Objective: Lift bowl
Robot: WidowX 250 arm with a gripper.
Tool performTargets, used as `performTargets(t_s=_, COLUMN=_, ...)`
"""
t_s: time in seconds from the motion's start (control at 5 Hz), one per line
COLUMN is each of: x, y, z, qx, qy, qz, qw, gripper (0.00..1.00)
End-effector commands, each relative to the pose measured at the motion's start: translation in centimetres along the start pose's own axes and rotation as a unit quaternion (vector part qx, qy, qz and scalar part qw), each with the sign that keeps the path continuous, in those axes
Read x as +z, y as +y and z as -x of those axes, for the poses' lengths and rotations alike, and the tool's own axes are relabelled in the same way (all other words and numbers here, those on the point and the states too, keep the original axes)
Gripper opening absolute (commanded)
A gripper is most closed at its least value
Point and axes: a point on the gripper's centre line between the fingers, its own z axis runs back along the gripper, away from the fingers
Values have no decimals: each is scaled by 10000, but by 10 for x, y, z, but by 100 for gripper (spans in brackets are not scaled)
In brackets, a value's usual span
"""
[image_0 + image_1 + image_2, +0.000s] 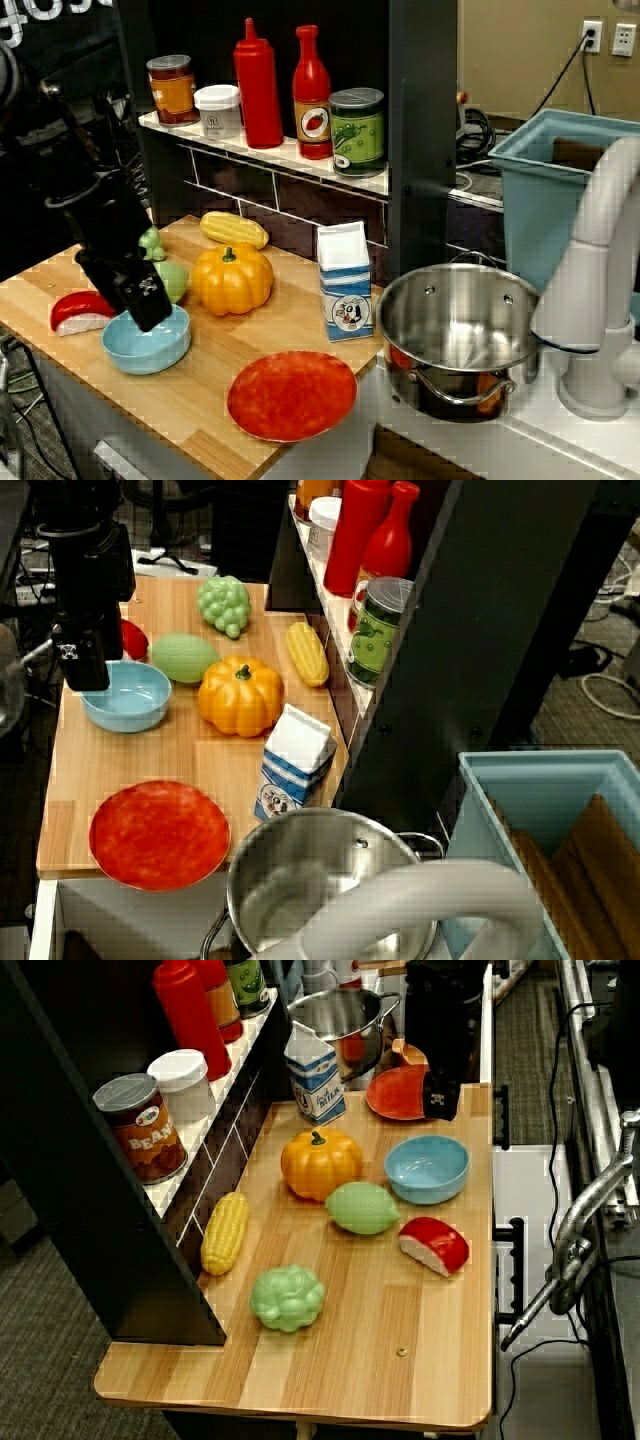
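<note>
The light-blue bowl [146,340] sits on the pale wooden counter [200,400], a smooth, plain plastic dish with a rounded wall and nothing visible inside. Taking it as the landmark: the black gripper [142,305] hangs right at its rim on the side away from the plate, a blocky matte shape with a small white marking. From the side view it looks to dip into the bowl's mouth; from the far-end view [440,1100] it seems to hang above. Whether its jaws stand wide or narrow, I cannot tell, as the body hides the fingertips.

Just beside the bowl, toward the shelf, lies a pale green lemon-shaped toy [362,1207] with a slightly pebbled skin, and next to that the ribbed orange pumpkin [231,279] with a green stem. A red wedge with a white cut face [436,1245] lies near the bowl at the counter's outer edge. Beyond the pumpkin rest a yellow corn cob [307,653] and a knobbly green bunch of grapes [224,604].

On the bowl's other side lies the flat mottled red-orange plate [291,395], close but apart from it. A small milk carton [345,280] stands upright between the pumpkin and the shiny steel pot [455,330].
</note>
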Motion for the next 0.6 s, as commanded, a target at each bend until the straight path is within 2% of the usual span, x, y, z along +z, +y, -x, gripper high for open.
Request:
performTargets(t_s=0.0, x=-7, y=22, z=9, qx=-136, qy=-97, qz=-184, qw=9997, gripper=100)
performTargets(t_s=0.2, x=-14, y=24, z=13, qx=-174, qy=-152, qz=-155, qw=9996, gripper=100)
performTargets(t_s=0.4, x=-25, y=29, z=14, qx=-146, qy=-27, qz=-229, qw=9996, gripper=100)
